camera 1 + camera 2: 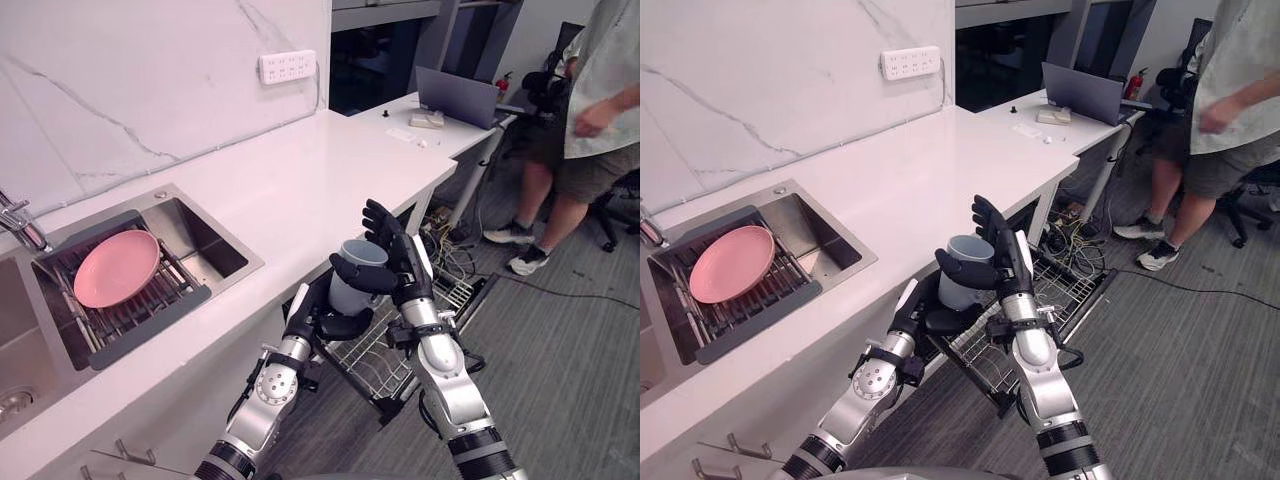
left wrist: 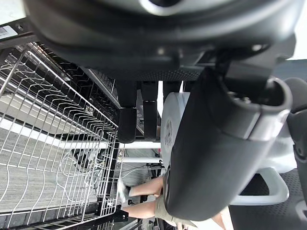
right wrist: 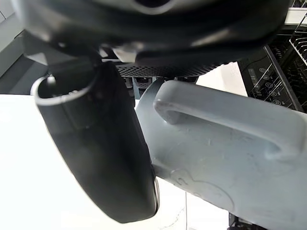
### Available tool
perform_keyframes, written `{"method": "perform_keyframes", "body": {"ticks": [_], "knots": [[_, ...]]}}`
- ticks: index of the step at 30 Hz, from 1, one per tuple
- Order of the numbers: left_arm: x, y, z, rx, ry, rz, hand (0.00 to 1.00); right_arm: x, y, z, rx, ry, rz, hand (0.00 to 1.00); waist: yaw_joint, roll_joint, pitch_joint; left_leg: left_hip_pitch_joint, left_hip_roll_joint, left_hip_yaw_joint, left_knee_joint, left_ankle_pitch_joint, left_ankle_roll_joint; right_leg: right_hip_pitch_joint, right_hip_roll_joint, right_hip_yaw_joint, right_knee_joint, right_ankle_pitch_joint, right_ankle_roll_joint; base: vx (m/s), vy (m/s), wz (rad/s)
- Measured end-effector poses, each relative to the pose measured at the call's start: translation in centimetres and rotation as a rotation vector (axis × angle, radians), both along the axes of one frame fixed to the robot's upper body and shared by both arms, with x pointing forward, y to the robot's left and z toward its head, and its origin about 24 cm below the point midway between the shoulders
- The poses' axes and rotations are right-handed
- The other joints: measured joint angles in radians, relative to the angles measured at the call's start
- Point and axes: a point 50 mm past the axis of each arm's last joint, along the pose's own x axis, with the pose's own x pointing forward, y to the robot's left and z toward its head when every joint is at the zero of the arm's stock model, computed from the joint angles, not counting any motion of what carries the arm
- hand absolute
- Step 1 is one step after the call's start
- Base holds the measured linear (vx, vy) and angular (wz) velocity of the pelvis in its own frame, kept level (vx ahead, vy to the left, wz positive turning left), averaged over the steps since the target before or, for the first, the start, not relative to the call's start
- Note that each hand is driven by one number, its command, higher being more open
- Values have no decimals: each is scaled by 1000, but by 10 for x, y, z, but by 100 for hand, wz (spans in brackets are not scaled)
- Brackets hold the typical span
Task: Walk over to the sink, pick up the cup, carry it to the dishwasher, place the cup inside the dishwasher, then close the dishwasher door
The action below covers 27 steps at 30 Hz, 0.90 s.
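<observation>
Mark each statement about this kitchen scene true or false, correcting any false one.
1. The pale grey-blue plastic cup is gripped by both the left hand and the right hand. True.
2. The round pink plate lies on the white countertop. False: it lies on the dark draining rack in the steel sink.
3. The wire dishwasher rack stands pulled out beneath the cup. True.
4. The cup rests inside that rack. False: it is held in the air above it.

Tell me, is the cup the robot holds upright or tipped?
Upright: the cup has its open rim facing up, clasped between left hand and right hand.
</observation>
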Motion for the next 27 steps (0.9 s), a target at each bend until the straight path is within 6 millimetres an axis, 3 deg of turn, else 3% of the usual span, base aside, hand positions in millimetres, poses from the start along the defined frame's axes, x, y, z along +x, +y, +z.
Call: {"method": "perform_keyframes", "body": {"ticks": [20, 27], "knots": [[0, 2, -1, -16, 15, 28, 30, -14, 0, -14, 21, 42, 0, 90, -6, -1, 0, 8, -1, 4, 0, -2, -3, 6, 3, 3, -4, 0, 0, 0, 0, 0], [8, 7, 15, -113, -32, 128, 30, -29, 12, -29, 58, 124, 50, 90, -7, -1, -3, 8, -4, 9, 0, -3, -4, 3, 8, 9, -3, 0, 0, 0, 0, -2]]}}
